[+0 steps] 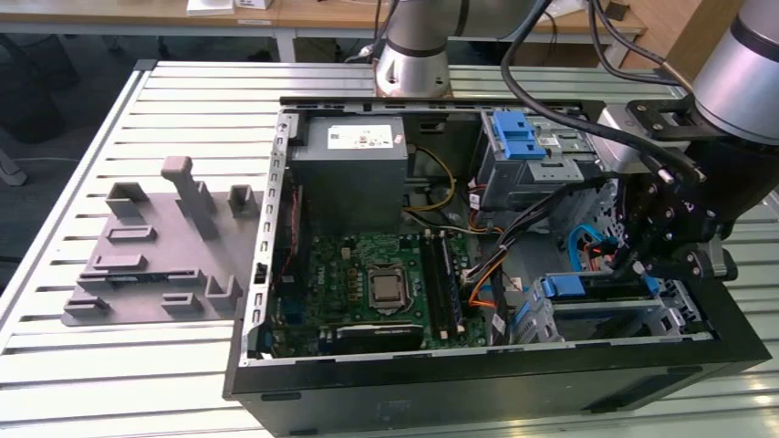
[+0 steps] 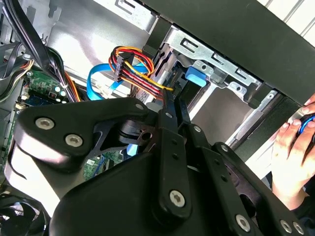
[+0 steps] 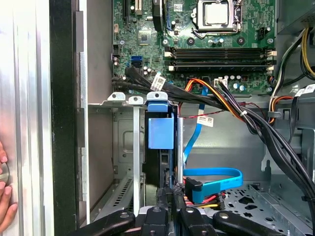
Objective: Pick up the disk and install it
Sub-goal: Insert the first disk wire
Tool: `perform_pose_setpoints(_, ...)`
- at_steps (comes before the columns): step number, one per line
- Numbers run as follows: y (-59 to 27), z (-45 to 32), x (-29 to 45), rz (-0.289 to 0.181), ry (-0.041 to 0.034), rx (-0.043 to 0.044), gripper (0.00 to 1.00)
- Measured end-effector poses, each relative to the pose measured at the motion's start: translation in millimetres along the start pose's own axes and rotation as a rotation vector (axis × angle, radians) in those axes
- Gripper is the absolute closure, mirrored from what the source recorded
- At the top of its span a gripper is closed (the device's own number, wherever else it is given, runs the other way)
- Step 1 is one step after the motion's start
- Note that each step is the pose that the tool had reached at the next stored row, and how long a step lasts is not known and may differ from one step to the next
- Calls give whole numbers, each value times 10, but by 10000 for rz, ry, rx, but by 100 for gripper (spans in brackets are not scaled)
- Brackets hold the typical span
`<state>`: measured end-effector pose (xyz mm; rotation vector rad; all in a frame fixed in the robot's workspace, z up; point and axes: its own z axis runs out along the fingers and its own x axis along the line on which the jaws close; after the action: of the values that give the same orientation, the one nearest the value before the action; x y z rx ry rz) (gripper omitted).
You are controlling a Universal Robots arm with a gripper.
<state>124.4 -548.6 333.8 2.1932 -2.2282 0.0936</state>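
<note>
The disk (image 3: pixel 161 132) stands on edge in the silver drive bay (image 3: pixel 117 147) of the open computer case, its blue plastic tab facing the first wrist camera. In the exterior view the disk's blue rail (image 1: pixel 594 286) shows in the bay at the case's front, on the exterior view's right. My gripper (image 3: pixel 170 191) sits just behind the disk's near end, fingers side by side with only a narrow gap and most likely something between them. In the second wrist view the fingers (image 2: pixel 166 110) point at the blue tab (image 2: pixel 195 76). I cannot tell if the tips touch the disk.
Bundled cables (image 3: pixel 231 108) and a blue flat cable (image 3: pixel 216 177) run close beside the bay. A grey box with a white sticker (image 1: pixel 353 151), a cage with a blue latch (image 1: pixel 526 137) and the motherboard (image 1: pixel 378 283) fill the case. A person's hand (image 2: pixel 295 142) rests outside the case wall. A grey fixture plate (image 1: pixel 159 255) lies on the table.
</note>
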Motion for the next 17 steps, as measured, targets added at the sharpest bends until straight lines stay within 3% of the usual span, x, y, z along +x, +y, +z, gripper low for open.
perform_pose_setpoints(17,-8,52,-1,0,-15,-7,83)
